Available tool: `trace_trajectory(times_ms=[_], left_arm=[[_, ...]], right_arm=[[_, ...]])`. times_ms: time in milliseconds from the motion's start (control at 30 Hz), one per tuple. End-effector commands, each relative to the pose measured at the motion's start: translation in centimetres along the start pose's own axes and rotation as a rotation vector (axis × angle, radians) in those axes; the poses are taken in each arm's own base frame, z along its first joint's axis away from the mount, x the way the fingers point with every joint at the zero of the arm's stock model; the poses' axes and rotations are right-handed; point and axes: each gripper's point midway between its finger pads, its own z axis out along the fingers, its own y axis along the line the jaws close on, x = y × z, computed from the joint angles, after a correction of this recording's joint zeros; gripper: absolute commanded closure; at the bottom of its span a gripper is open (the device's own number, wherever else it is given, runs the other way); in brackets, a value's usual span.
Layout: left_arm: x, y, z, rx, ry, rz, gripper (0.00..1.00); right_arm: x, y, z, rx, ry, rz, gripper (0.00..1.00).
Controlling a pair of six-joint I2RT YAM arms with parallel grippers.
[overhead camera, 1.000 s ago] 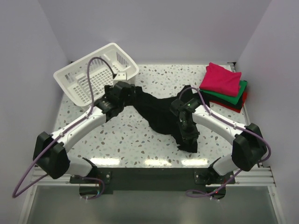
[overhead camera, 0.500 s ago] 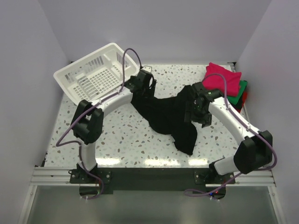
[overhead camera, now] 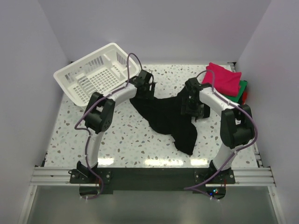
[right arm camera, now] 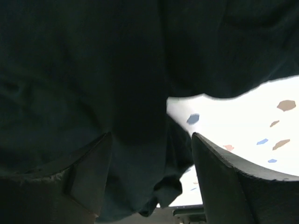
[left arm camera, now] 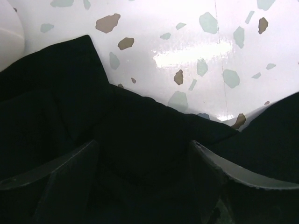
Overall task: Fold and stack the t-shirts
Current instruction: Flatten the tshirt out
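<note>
White slatted basket [overhead camera: 93,79] sits tilted at the far left corner of the bench [overhead camera: 126,135], nothing inside it. The bench top is pale and glossy, speckled with grey and brown flecks, with bright glare along its near edge.

Top camera looks down on the whole tabletop [overhead camera: 121,135]; both wrist cameras sit close above its black t-shirt [overhead camera: 163,116].

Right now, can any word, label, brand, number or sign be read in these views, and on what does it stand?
None. The black shirt, the folded shirts, the white basket and the speckled table show no print, tag or marking in any view.
</note>
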Motion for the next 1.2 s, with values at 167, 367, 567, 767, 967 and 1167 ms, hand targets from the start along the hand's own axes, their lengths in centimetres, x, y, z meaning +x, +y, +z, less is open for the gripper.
trace_trajectory(times_ms=[167, 367, 567, 767, 967, 1167], left_arm=[[0.1, -1.4, 1.2, 0.079, 0.031, -0.061, 0.51], [-1.9, -1.2, -1.3, 0.079, -0.036, -0.097, 0.98], [-10.6, 0.1, -9.7, 0.055, -0.311, -0.138, 1.0], [-16.7, 4.0, -22.5, -0.022, -0.625, -0.246, 1.0], [-10.2, 6.4, -27.8, 0.028, -0.67, -0.308, 1.0], [6.7, 7.7, -24.3, 0.016, -0.252, -0.471, 0.85]], right_arm=[[-0.8, 1.0, 1.0, -0.196, 0.025, 0.007, 0.55], [-1.3, 1.2, 0.0, -0.258, 0.028, -0.006, 1.0], [-6.3, -0.3, -5.9, -0.248, -0.112, 0.01, 1.0], [-11.7, -2.1, -15.4, -0.24, -0.342, 0.017, 1.0], [-10.6, -4.5, -20.6, -0.198, -0.476, 0.042, 1.0], [-0.7, -8.6, -13.0, 0.009, -0.191, 0.111, 1.0]])
